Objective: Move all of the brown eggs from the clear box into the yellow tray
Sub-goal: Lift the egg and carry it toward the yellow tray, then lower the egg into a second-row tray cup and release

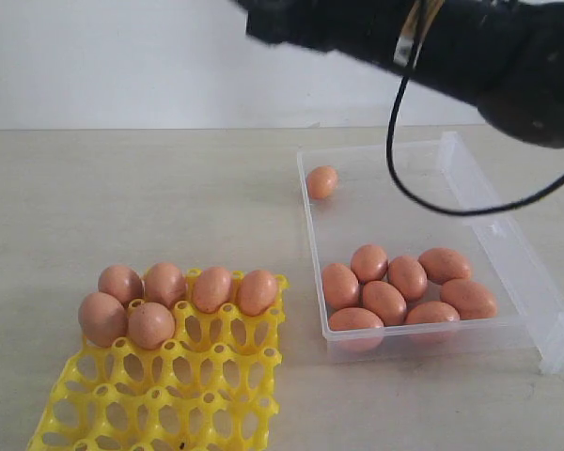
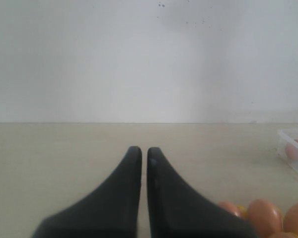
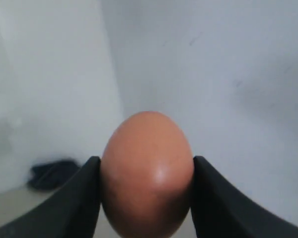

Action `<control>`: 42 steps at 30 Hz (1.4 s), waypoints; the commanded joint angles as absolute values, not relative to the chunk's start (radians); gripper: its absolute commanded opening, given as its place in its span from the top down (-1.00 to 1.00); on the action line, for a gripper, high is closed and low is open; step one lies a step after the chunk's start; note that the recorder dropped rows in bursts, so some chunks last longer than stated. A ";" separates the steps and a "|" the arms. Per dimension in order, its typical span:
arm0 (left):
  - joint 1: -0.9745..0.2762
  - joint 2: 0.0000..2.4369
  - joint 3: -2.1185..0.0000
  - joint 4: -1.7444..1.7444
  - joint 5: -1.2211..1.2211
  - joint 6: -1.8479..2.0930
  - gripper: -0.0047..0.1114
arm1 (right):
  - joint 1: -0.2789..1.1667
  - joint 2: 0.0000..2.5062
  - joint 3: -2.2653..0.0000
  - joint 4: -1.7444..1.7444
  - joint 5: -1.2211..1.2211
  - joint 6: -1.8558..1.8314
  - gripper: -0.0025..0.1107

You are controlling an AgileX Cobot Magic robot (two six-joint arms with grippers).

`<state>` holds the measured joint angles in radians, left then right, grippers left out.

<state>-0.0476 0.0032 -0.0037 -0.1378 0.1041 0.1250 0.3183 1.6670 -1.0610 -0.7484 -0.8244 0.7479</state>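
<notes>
While pinching one brown egg (image 3: 148, 173) between right fingers (image 3: 82, 198), holds left fingers (image 2: 126, 193) nearly closed over worktop (image 2: 54, 148), with six eggs (image 1: 211, 288) in yellow tray (image 1: 197, 399) and nine in clear box (image 1: 357, 216).

Black arm (image 1: 338, 28), black cable (image 1: 389, 141), tapered left tool (image 2: 140, 149)

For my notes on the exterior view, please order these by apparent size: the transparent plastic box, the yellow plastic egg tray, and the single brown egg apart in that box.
1. clear rectangular plastic box, largest.
2. yellow plastic egg tray; the picture edge cuts it, so this is unsure.
3. single brown egg, clearly smallest.
</notes>
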 commanded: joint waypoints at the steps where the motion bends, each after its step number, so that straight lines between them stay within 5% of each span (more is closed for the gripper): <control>1: -0.045 0.000 0.000 -0.138 0.104 0.128 0.85 | 0.384 1.714 -0.925 -0.873 -0.851 0.836 0.96; 15: -0.045 0.000 0.000 -0.138 0.104 0.128 0.85 | 0.685 1.861 -0.747 -0.479 -0.946 0.463 0.96; 42: -0.045 0.000 0.000 -0.138 0.099 0.128 0.85 | 0.692 1.949 -0.769 -0.398 -0.669 0.513 0.96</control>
<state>-0.0476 0.0032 -0.0037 -0.1378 0.1041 0.1250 0.6892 1.9516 -0.7661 -0.4022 -0.6655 0.5215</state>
